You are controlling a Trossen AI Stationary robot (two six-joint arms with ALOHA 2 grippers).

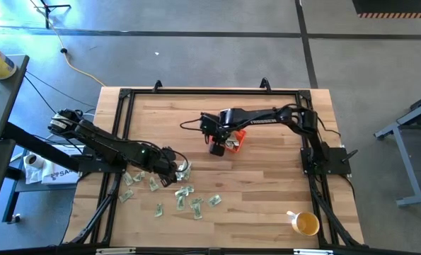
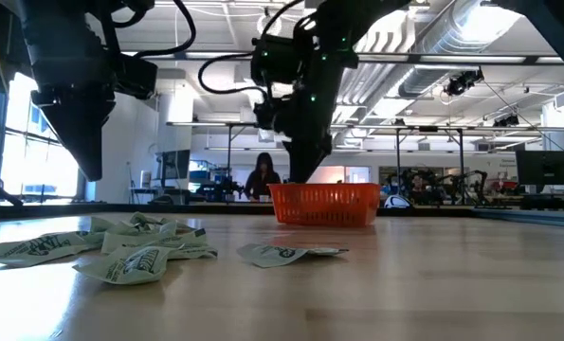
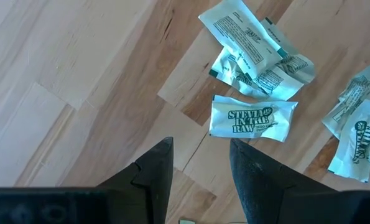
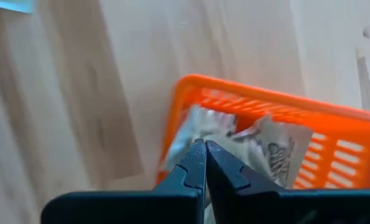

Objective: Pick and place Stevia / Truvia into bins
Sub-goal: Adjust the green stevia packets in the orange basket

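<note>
yellow cup far corner, sachets scattered

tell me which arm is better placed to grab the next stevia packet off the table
Left. The left gripper hovers open over the loose sachets, while the right gripper is shut, away over the orange bin.

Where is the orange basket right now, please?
In the high view, the orange basket sits near the table's middle, under the right hand, well apart from the yellow cup.
</note>
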